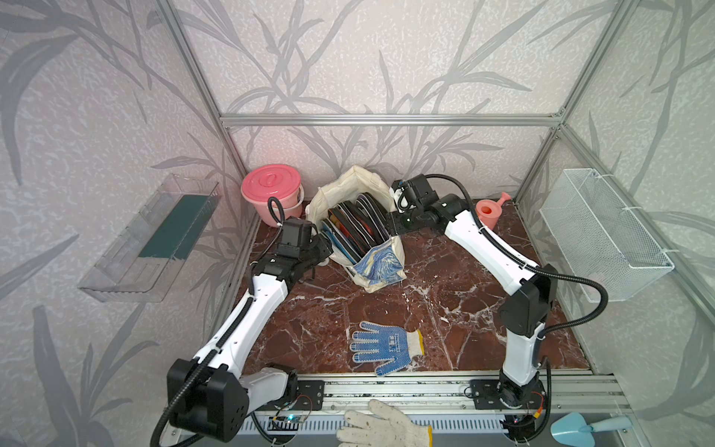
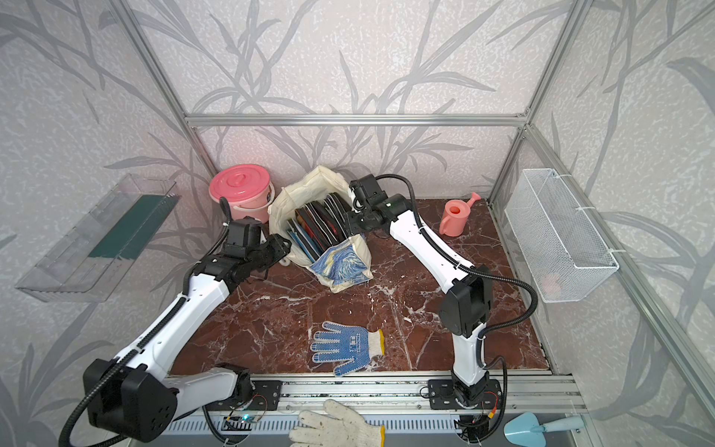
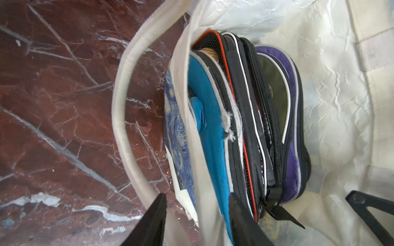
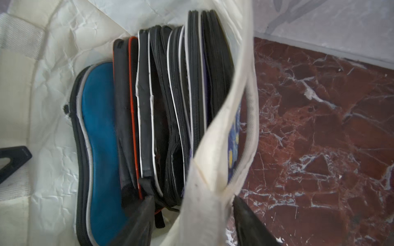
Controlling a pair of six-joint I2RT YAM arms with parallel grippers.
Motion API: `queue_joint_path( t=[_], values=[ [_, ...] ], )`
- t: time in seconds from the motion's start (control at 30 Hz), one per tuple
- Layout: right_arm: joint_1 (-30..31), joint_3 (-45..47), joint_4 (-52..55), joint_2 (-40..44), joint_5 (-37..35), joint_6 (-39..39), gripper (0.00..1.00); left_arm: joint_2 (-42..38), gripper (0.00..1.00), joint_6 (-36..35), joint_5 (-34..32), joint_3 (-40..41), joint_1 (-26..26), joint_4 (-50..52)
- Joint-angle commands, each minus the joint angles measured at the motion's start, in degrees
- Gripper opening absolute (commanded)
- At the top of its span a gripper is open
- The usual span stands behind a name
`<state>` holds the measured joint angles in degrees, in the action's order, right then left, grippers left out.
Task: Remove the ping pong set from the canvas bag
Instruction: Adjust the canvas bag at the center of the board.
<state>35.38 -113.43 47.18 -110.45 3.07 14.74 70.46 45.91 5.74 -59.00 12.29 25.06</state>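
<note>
The canvas bag point(image 1: 348, 185) point(image 2: 305, 189) stands open at the back of the marble table, its blue swirl print point(image 1: 381, 263) facing front. The ping pong set point(image 1: 358, 228) point(image 2: 319, 226) is packed upright inside it: a blue case point(image 3: 211, 127) point(image 4: 98, 127), black cases with red and white piping, and a purple case point(image 3: 294, 149). My left gripper point(image 1: 327, 251) point(image 3: 196, 196) straddles the bag's left rim, one finger outside and one inside against the blue case, jaws apart. My right gripper point(image 1: 390, 224) point(image 4: 194, 198) straddles the opposite rim the same way, with gaps beside the cloth.
A pink lidded bucket point(image 1: 271, 189) stands left of the bag, a pink watering can point(image 1: 489, 211) at the back right. A blue-dotted glove point(image 1: 383, 346) lies front centre, a white glove point(image 1: 383, 425) on the rail. A wire basket point(image 1: 603, 232) and a clear tray point(image 1: 151, 236) hang on the walls.
</note>
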Motion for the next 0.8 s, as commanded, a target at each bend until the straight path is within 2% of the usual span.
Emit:
queue_joint_path(
  t=[0.0,0.07,0.13,0.17,0.23,0.27,0.53,0.7,0.73,0.77],
  values=[
    [-0.4,2.8,1.2,3.5,0.6,-0.5,0.56,2.5,0.35,-0.2,-0.1,-2.0,-0.4,-1.8],
    [-0.5,4.1,1.0,4.1,0.8,-0.5,0.51,3.9,0.22,-0.5,0.6,-2.7,-0.8,-2.6],
    [-0.5,5.1,0.7,4.3,1.2,-0.4,0.42,5.6,0.0,-0.6,1.5,-3.7,-1.3,-2.9],
    [-0.6,5.6,0.5,4.4,1.5,-0.3,0.35,6.2,0.0,-0.7,1.9,-4.2,-1.6,-3.0],
    [-0.6,6.3,0.3,4.2,2.3,-0.1,0.08,7.2,0.0,-1.2,1.8,-5.1,-2.3,-3.2],
    [-0.6,6.6,0.2,4.2,2.7,0.1,0.0,7.4,0.0,-1.5,1.5,-5.6,-2.8,-3.3],
    [0.6,10.9,-3.8,4.1,6.1,2.8,0.0,10.8,0.0,-6.1,-0.5,-12.5,-11.2,-2.2],
    [1.6,13.6,-5.9,4.0,6.6,4.4,0.0,13.0,0.0,-6.2,6.1,-13.6,-12.7,-2.9],
    [1.6,14.4,-6.5,4.4,6.8,4.6,0.0,12.8,0.15,-5.9,7.8,-13.1,-12.6,-3.2],
    [1.5,15.0,-6.8,4.8,7.0,4.6,0.09,12.2,0.45,-5.2,9.0,-12.4,-12.6,-3.3]
  ],
)
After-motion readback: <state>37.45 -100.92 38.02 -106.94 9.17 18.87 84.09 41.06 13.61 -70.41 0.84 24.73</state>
